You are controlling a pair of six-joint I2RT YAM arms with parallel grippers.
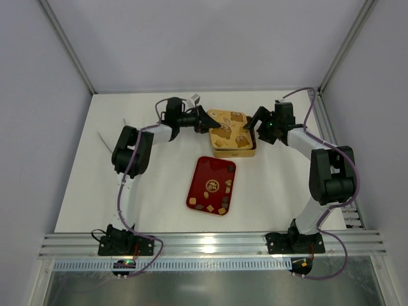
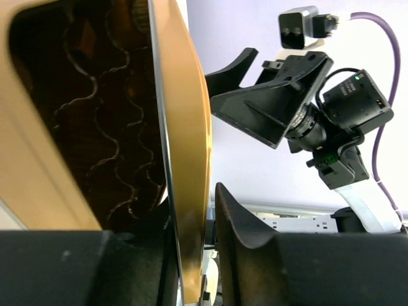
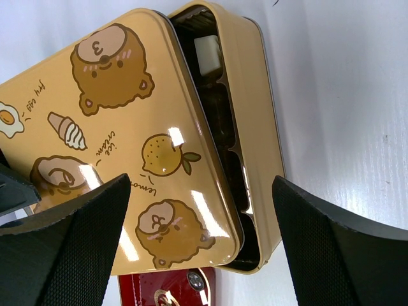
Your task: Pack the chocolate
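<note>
— where's the chocolate?
— most of the pieces (image 1: 224,201) lie loose on the red tray (image 1: 205,171), which sits on the white table (image 1: 127,191), nearer the arm bases than the gold tin (image 3: 258,95). one cream square (image 3: 207,54) sits in a compartment inside the tin. the next compartments along that row look dark, and i can't tell whether anything is in them.
— is the tin closed?
— no. the lid (image 3: 115,127), printed with bears, an ice-cream cone, a lemon and a fried egg, lies askew over it, so one row of compartments shows along one side.
— what's the left gripper doing?
— the left gripper (image 1: 209,123) is at the lid's left edge. in its wrist view the lid's rim runs edge-on between the two fingers (image 2: 248,255), and they're pinching it.
— and the right one?
— the right gripper (image 3: 201,182) hovers at the tin's right side with its fingers (image 3: 70,242) spread wide, gripping nothing. one pad is over the lid and the other is out past the tin's outer wall.
</note>
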